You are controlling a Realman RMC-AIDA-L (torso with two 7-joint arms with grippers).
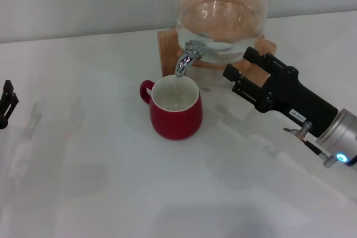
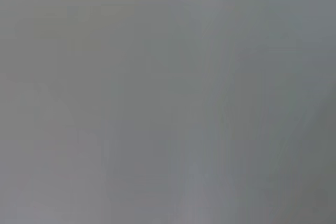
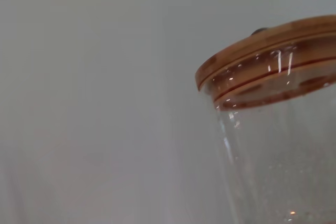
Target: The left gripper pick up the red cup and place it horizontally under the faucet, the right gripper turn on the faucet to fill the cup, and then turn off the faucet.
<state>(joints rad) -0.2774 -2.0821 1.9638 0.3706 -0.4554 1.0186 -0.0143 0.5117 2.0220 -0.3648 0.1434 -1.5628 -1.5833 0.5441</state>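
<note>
Jaws spread, our right gripper (image 1: 241, 66) hovers just right of the faucet (image 1: 188, 57); the red cup (image 1: 175, 107) stands upright beneath its spout. We judge the stiff chrome lever slippery, best pinched at its tip.

White table (image 1: 83, 154): red cup (image 1: 175, 111), wooden stand (image 1: 167, 45)

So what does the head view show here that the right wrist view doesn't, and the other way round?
Only the head view shows the red cup standing upright under the faucet, the right gripper open beside the wooden stand, and the left gripper parked at the table's far left edge. Only the right wrist view shows the dispenser's wooden lid. Both show the clear glass dispenser, the head view its lower part, the wrist view its upper wall.
</note>
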